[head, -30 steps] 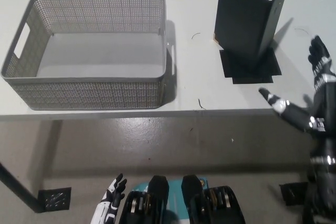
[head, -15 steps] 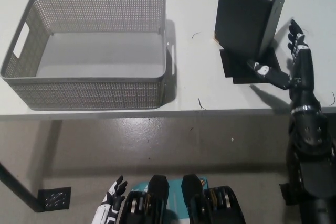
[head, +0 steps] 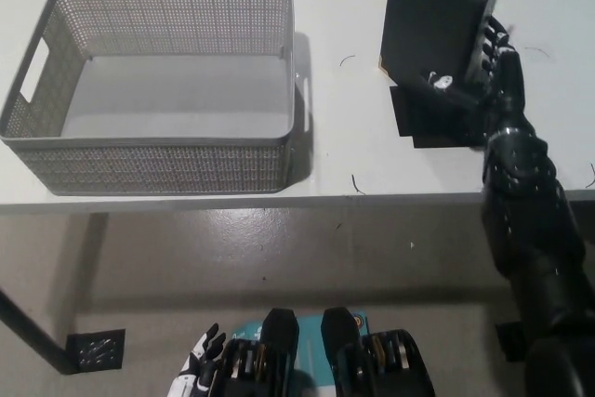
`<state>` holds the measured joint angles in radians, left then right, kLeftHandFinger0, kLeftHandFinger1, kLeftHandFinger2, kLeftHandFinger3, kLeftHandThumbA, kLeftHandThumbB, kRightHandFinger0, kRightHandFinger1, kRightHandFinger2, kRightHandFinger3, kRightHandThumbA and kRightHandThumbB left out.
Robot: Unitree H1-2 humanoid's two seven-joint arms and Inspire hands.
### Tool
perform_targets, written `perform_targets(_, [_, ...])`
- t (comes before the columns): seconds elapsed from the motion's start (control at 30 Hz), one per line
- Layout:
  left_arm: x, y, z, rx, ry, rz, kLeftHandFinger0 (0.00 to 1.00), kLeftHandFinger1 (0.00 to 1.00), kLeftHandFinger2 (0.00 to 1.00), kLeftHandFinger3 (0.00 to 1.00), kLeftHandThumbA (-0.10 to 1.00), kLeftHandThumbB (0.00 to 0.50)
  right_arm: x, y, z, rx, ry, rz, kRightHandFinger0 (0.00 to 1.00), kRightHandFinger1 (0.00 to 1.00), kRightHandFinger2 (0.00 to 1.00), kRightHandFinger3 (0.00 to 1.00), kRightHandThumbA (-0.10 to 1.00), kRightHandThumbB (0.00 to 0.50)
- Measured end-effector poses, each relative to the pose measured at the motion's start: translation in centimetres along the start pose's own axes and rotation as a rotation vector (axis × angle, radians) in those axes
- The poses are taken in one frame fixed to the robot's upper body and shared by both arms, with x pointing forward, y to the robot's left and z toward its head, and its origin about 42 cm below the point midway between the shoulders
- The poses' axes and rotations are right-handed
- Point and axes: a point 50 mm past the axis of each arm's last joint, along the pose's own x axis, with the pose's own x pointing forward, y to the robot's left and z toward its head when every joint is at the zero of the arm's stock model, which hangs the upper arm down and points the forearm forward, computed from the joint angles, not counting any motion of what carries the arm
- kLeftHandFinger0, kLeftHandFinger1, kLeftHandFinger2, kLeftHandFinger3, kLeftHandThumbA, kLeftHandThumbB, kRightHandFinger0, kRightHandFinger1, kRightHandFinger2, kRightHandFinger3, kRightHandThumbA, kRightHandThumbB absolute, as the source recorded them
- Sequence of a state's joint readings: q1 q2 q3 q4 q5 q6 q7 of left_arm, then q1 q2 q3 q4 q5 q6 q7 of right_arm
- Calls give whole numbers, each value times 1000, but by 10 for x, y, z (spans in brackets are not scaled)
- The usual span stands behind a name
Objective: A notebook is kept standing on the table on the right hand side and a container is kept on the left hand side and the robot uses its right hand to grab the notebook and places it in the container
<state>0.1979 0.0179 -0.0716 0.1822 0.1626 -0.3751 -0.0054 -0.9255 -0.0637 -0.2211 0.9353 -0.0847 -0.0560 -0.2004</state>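
Head view. Standing black hardcover notebook [head: 437, 39], splayed open like a tent on the white bench [head: 335, 6], well to the right of the grey perforated plastic basket [head: 158, 169] with cut-out handles. Black right hand [head: 483, 67] at the notebook's right cover, fingers [head: 488, 39] spread along its outer face, thumb tip showing pale against the inner face; touching, closing around the cover but not yet clamped, as far as can be told. White left hand [head: 197, 369] low, below the basket and off the bench, fingers apart, idle.

For a good grip: cover edge deep between thumb and fingers, squeeze firm before any lift, since a thin upright board likely tips or folds shut under a sideways push. Then straight up, across to the basket, clear of its rim.

Bench smooth, matt white, a few faint scuffs between basket and notebook. Beneath the basket's side of the bench, grey polished floor and a dark bench leg with a square foot plate.
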Motion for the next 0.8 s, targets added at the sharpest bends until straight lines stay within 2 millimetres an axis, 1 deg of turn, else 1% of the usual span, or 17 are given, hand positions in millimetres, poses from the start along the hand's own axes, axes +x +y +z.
perform_targets(0.07, [-2,0,-1,-1,1,-1,1000,1000,1000,1000,1000,440,8,5,5,44,31,-1,1000,1000,1000,1000,1000,484])
perform_targets(0.13, [-4,-1,-2,-2,3,-3,1000,1000,1000,1000,1000,434,14,10,12,69,44,3,1000,1000,1000,1000,980,439])
perform_targets(0.17, [-5,-2,-3,-2,4,-4,1000,1000,1000,1000,1000,439,18,13,19,89,46,2,1000,1000,1000,1000,828,400])
perform_targets(0.2, [-6,-2,-3,-3,5,-5,1000,1000,1000,1000,1000,442,20,15,24,114,45,-2,1000,1000,1000,1000,713,402])
perform_targets(0.23, [-6,-2,-4,-3,7,-6,1000,1000,1000,1000,1000,443,23,18,32,146,44,-14,955,938,1000,1000,689,403])
perform_targets(0.27, [-6,-3,-5,-3,8,-7,1000,1000,1000,1000,1000,440,25,19,36,164,45,-23,85,105,272,388,295,274])
perform_targets(0.3, [-7,-3,-6,-4,11,-8,1000,1000,1000,1000,1000,438,28,22,44,196,47,-45,17,27,187,178,225,249])
perform_targets(0.33, [-7,-4,-7,-5,14,-9,1000,1000,1000,1000,1000,431,30,26,52,222,45,-69,1,8,205,90,-56,213])
perform_targets(0.37, [-7,-4,-7,-5,15,-10,1000,1000,1000,1000,1000,431,31,28,57,239,43,-89,0,0,244,139,-98,150])
perform_targets(0.4, [-8,-4,-7,-5,13,-10,1000,1000,1000,1000,1000,420,32,30,63,264,35,-110,0,16,343,286,-100,120])
perform_targets(0.43, [-8,-4,-7,-4,11,-10,1000,1000,1000,1000,1000,421,32,33,67,292,29,-123,0,67,478,455,-100,108])
perform_targets(0.47, [-8,-4,-7,-4,9,-11,1000,1000,1000,1000,1000,422,32,35,71,322,15,-136,0,94,532,514,-100,92])
perform_targets(0.5, [-8,-4,-7,-3,7,-11,1000,1000,1000,1000,1000,416,31,36,73,344,3,-144,0,115,586,643,-100,76])
perform_targets(0.53, [-8,-4,-7,-2,5,-11,1000,1000,1000,1000,1000,413,30,37,75,366,-7,-150,0,178,627,724,-100,70])
perform_targets(0.57, [-8,-4,-7,-1,4,-12,1000,1000,1000,1000,1000,412,29,39,77,388,-16,-153,0,209,633,748,-100,75])
perform_targets(0.6, [-8,-4,-7,0,5,-13,1000,1000,1000,1000,1000,413,28,40,78,402,-22,-153,0,230,639,727,-100,77])
perform_targets(0.8, [-10,-5,-12,5,16,-18,1000,1000,1000,1000,1000,416,20,43,91,488,-91,-151,0,222,620,710,-100,76])
